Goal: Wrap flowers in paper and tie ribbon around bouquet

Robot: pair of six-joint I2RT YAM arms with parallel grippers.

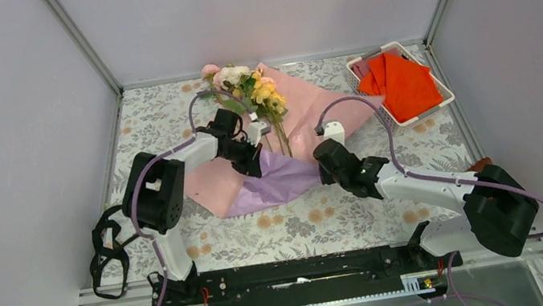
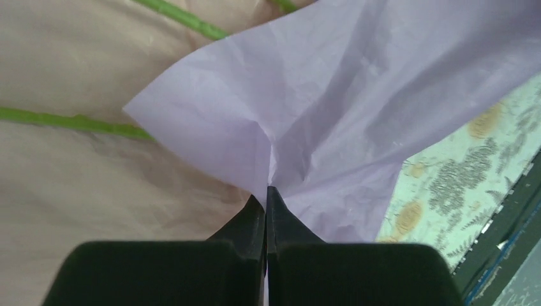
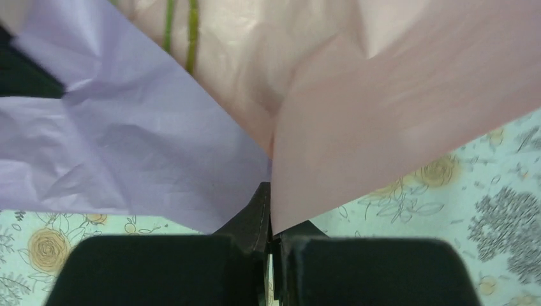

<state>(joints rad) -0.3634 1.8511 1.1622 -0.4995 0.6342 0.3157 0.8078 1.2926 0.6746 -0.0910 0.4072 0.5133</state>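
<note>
– On the flowered tabletop [image 1: 165, 112], what's the biggest thing, and who has hold of it?

– That's the paper [image 1: 309, 103], spread pale pink face up with its near corner turned over to show lilac. The left tool [image 2: 266, 194] is pinched shut on the lilac flap. The right tool [image 3: 268, 191] is clamped shut on the edge where pink meets lilac. Both have paper, nothing else.

– And the flowers [image 1: 254, 86]?

– Lying on the sheet, with the blooms at the far side and the stems [image 2: 76, 121] running toward the arms, just beyond the folded corner.

– So how should this fold go?

– I'd say lift both pinches together and carry the flap up over the stems, keeping the sheet lightly taut between the tools. Thin paper creases and tears if one side pulls ahead. The stems should stay along the middle so the cone closes evenly.

– Any containers?

– One white basket [image 1: 436, 80] at the far right, close beside the work, holding a folded orange-red cloth [image 1: 404, 84].

– The ribbon?

– I can't find it in any view.
</note>
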